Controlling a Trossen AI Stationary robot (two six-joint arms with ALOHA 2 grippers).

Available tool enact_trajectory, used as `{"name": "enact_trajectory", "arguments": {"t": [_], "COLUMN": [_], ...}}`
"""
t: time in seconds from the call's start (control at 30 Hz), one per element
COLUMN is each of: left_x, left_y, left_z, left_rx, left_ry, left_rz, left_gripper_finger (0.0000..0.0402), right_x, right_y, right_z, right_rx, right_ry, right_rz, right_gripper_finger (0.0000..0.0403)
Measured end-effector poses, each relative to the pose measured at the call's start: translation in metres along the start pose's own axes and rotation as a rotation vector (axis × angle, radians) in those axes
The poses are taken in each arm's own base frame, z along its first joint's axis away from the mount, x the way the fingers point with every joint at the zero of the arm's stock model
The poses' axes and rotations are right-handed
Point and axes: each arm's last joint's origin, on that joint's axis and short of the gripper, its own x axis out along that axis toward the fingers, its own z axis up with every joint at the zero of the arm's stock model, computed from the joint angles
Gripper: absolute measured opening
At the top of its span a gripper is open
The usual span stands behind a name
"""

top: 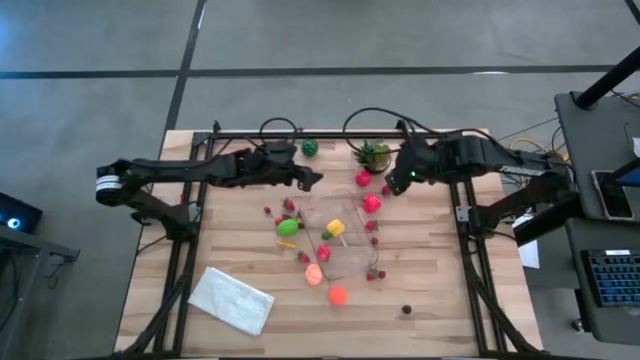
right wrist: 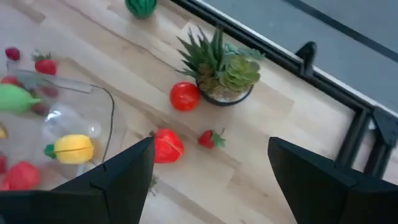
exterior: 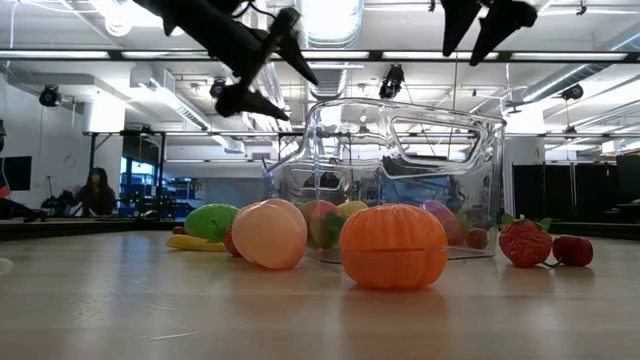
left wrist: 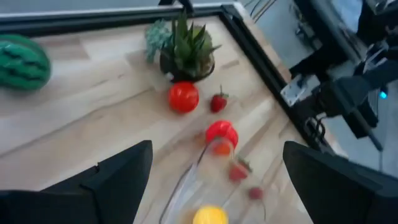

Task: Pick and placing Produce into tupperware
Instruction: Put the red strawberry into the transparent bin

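The clear tupperware stands mid-table with a yellow toy and a red toy inside. Around it lie more produce: a lime-green piece, a peach one, an orange one, a red tomato, a pink-red piece, a striped watermelon and tiny strawberries. My left gripper hangs open above the container's far left corner, holding nothing. My right gripper hovers open above the tomato and the pink-red piece, also holding nothing.
A small spiky potted plant stands at the far edge between the two grippers. A folded white cloth lies near the front left. A small dark object sits near the front right. Black frame rails run along the table's sides.
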Motion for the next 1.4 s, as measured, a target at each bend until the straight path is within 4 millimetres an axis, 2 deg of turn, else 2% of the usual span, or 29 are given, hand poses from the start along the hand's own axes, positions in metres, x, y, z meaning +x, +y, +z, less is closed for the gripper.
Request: {"name": "enact_trajectory", "arguments": {"t": [0.13,0.27,0.4,0.7,0.93,1.23,1.4], "left_x": [-0.011,-0.014,-0.013,-0.011,-0.011,-0.010,-0.010], "left_y": [0.001,0.000,0.001,0.012,0.023,0.028,0.028], "left_z": [0.002,0.003,0.002,-0.005,-0.001,0.004,0.004], "left_rx": [-0.001,0.003,0.038,0.101,0.171,0.192,0.193], "left_ry": [0.002,-0.010,-0.004,0.085,0.110,0.116,0.122], "left_rz": [0.013,0.006,0.012,0.103,0.156,0.152,0.147], "left_gripper_finger": [0.0347,0.0347,0.0347,0.0347,0.0347,0.0347,0.0347], "right_x": [0.025,0.069,0.105,0.160,0.194,0.230,0.242], "right_y": [-0.011,-0.024,-0.029,-0.043,-0.036,-0.023,-0.019], "right_z": [0.004,-0.001,-0.012,-0.036,-0.042,-0.043,-0.045], "right_rx": [-0.040,0.003,0.056,0.262,0.355,0.323,0.295], "right_ry": [0.049,0.186,0.231,0.291,0.332,0.417,0.454], "right_rz": [-0.049,-0.003,0.034,-0.036,-0.025,-0.101,-0.116], "right_gripper_finger": [0.0304,0.0304,0.0304,0.0304,0.0304,0.0302,0.0285]}}
